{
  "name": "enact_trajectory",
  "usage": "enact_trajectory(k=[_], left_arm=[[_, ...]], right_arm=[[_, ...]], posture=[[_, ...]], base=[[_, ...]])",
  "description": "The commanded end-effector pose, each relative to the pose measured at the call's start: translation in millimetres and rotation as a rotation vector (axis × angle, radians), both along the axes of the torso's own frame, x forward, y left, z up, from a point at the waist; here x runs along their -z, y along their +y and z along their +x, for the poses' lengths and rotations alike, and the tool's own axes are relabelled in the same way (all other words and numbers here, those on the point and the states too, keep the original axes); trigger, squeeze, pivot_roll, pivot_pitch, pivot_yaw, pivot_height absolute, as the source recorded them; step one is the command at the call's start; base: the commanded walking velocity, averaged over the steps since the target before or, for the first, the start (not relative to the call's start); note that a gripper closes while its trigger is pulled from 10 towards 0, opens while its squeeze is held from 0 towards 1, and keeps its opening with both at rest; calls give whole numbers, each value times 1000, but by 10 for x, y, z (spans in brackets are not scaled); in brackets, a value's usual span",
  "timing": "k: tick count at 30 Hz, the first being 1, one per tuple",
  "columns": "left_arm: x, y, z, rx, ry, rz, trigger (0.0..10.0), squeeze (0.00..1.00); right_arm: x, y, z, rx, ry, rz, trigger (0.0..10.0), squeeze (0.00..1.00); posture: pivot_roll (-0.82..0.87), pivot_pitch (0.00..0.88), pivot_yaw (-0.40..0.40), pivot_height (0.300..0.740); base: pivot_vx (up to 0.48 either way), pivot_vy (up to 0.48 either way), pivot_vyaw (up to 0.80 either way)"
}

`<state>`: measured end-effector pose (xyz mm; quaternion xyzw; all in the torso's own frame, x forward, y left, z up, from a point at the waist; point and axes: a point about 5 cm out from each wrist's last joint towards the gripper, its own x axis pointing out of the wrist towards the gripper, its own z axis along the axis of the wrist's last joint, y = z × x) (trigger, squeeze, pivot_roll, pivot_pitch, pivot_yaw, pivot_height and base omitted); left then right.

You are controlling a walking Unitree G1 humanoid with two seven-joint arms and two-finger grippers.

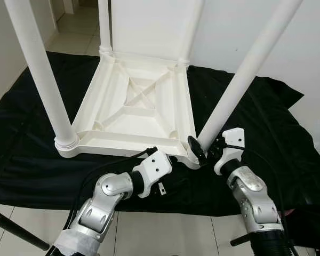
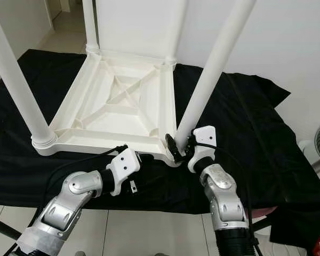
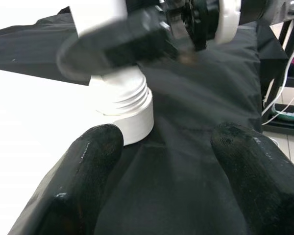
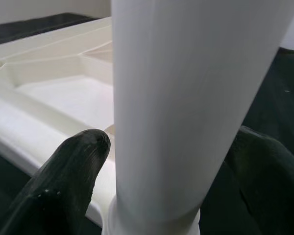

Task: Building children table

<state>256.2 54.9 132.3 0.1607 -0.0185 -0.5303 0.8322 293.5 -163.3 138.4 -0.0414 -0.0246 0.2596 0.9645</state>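
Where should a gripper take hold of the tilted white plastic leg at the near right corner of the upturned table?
Low on the smooth round tilted white plastic leg, just above its threaded collar, coming from the near side as the right gripper does. The round shaft fits between two fingers, and holding near the corner of the upturned white plastic table should steady the lean.

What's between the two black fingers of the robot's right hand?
In the right wrist view, a white table leg stands between the right gripper's fingers, just above its socket.
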Motion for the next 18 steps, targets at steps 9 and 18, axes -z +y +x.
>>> enact_trajectory(k=[9, 18], left_arm=[[-8, -21, 42, -39, -9, 0, 10000, 0], [-16, -28, 43, -37, -13, 1, 10000, 0]], right_arm=[[51, -36, 96, -229, 20, -104, 10000, 0], [150, 27, 237, -283, 42, -112, 4118, 0]], posture=[[-15, 0, -85, 740], [-7, 0, -84, 740]], base=[[0, 0, 0], [0, 0, 0]])
